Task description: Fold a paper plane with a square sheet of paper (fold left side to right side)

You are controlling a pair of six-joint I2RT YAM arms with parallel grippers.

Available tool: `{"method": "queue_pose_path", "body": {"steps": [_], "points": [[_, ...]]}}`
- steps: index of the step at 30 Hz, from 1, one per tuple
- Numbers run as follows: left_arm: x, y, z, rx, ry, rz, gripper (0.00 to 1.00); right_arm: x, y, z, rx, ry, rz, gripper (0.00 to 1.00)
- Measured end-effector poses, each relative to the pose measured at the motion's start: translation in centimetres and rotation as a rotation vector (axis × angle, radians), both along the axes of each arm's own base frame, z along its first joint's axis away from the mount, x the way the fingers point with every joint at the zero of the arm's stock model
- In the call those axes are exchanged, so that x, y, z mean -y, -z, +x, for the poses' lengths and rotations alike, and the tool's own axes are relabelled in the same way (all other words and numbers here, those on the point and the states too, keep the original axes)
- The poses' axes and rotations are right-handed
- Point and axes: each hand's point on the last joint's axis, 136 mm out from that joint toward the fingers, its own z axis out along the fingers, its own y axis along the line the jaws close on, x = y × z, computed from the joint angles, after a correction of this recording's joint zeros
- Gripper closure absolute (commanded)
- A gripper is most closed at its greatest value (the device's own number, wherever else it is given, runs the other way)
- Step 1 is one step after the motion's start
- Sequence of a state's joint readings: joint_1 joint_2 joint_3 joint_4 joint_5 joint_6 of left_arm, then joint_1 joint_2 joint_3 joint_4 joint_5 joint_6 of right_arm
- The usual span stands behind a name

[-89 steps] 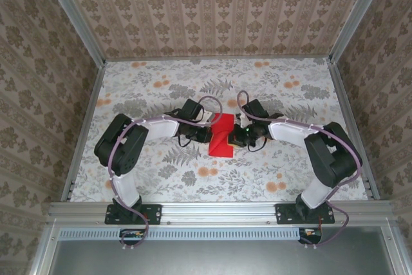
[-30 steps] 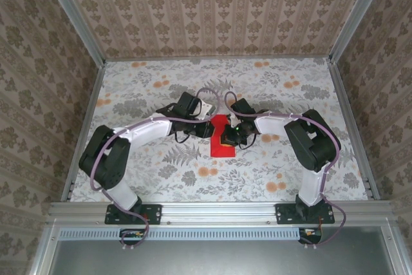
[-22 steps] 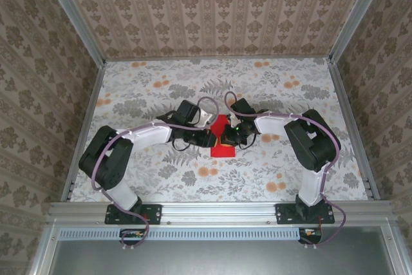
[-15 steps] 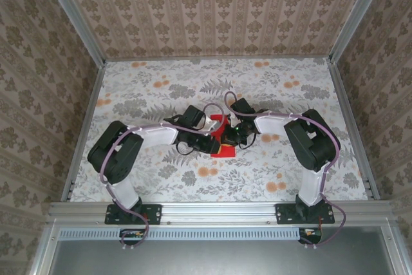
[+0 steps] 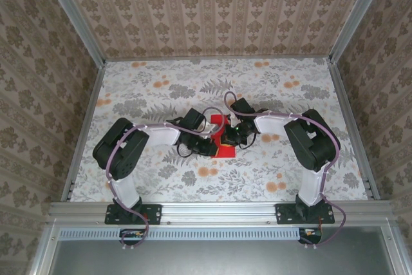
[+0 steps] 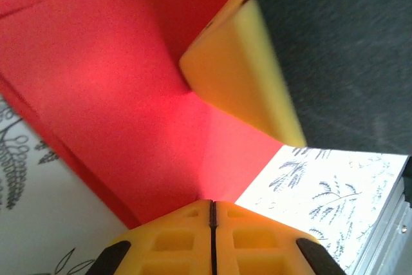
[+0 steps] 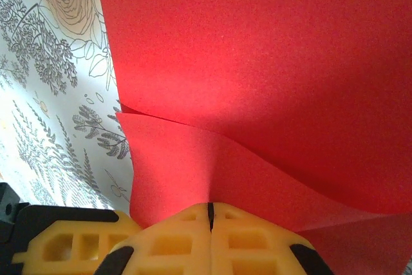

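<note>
The square sheet of paper (image 5: 219,120) is bright red and lies folded over on itself at the middle of the table, largely covered by both grippers. My left gripper (image 5: 212,148) comes in from the left and is shut on the paper's near part. In the left wrist view its yellow jaws (image 6: 211,207) pinch the red paper (image 6: 129,94) at a crease. My right gripper (image 5: 230,138) reaches in from the right. Its jaws (image 7: 210,207) are shut on the curved upper layer of the paper (image 7: 257,62). A right fingertip (image 6: 238,69) shows close to the left jaws.
The table (image 5: 290,94) has a cloth printed with grey leaves and orange flowers. Patterned walls (image 5: 219,11) close in the back and both sides. An aluminium rail (image 5: 219,210) runs along the near edge by the arm bases.
My left gripper has slid from the paper's left side toward its near edge and closed on it. Less red paper shows from above. The right gripper has stayed shut but moved a little to the left.
</note>
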State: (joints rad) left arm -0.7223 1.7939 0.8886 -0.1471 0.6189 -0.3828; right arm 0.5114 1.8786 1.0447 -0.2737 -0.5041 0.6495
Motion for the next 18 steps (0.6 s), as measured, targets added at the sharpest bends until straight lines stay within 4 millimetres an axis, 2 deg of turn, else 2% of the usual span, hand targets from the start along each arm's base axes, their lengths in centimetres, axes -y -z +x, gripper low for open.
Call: {"method": "queue_pose_path", "body": {"steps": [9, 18], "points": [[-0.2, 0.1, -0.2, 0.013, -0.016, -0.023, 0.96, 0.1, 0.0, -0.2, -0.006, -0.008, -0.009, 0.98], [-1.5, -0.4, -1.5, -0.001, -0.037, -0.018, 0.98, 0.1, 0.0, -0.6, -0.017, -0.021, -0.016, 0.98]]}}
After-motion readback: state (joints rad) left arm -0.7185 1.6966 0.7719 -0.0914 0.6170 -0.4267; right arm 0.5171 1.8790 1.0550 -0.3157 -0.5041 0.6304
